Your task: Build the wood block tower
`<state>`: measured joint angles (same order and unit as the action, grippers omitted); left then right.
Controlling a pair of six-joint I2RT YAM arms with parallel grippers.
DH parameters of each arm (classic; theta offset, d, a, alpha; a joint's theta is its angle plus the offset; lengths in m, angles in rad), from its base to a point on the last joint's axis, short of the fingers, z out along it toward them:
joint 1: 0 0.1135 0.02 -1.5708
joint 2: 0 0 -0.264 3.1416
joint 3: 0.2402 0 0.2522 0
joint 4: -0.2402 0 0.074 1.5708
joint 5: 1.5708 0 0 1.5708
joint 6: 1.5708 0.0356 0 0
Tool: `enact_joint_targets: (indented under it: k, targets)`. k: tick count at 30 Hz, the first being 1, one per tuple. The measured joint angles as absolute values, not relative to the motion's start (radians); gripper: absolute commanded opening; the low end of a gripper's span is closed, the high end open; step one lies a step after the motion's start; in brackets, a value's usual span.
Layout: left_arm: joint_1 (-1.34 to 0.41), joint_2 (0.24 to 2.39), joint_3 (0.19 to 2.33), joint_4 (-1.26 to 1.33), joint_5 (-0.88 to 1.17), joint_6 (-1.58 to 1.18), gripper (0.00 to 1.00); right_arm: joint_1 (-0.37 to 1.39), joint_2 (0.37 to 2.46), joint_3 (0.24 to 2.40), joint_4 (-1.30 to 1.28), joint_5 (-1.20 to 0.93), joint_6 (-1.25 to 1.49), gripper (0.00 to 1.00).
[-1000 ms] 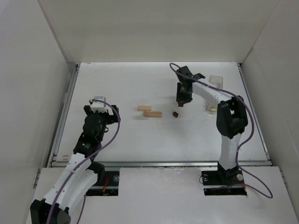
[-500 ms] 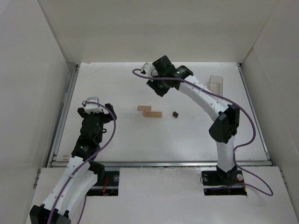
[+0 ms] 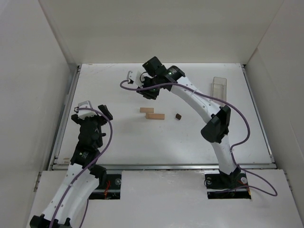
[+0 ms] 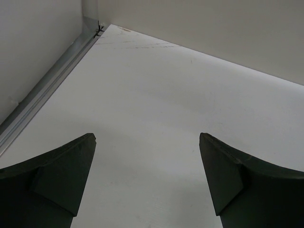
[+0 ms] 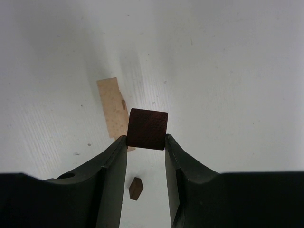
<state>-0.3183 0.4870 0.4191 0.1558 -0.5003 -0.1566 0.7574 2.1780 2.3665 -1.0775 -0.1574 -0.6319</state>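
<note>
Two light tan bars (image 3: 152, 113) lie side by side, offset, mid-table; they also show in the right wrist view (image 5: 112, 112). A small dark roof-shaped piece (image 3: 178, 116) lies just right of them and shows below my fingers in the right wrist view (image 5: 136, 188). My right gripper (image 3: 148, 92) hangs above the table just behind the bars, shut on a dark reddish-brown square block (image 5: 147, 129) held at its fingertips (image 5: 119, 147). My left gripper (image 3: 91, 112) is open and empty at the left, well away from the blocks; in its wrist view (image 4: 147, 138) only bare table shows.
A clear plastic rectangular box (image 3: 219, 87) stands at the back right. White walls enclose the table on three sides. A metal rail (image 4: 45, 90) runs along the left edge.
My right arm has swung left from beside the clear box to above and behind the tan bars, carrying the dark block. My left gripper has drifted a little left.
</note>
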Motion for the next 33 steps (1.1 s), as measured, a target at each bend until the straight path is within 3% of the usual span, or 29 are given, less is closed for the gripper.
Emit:
enact_joint_targets:
  k: [33]
  targets:
    - [-0.318,0.479,0.418,0.155,-0.505,-0.174,0.88,0.853,2.253,2.308,-1.159,-0.081,-0.689,0.00]
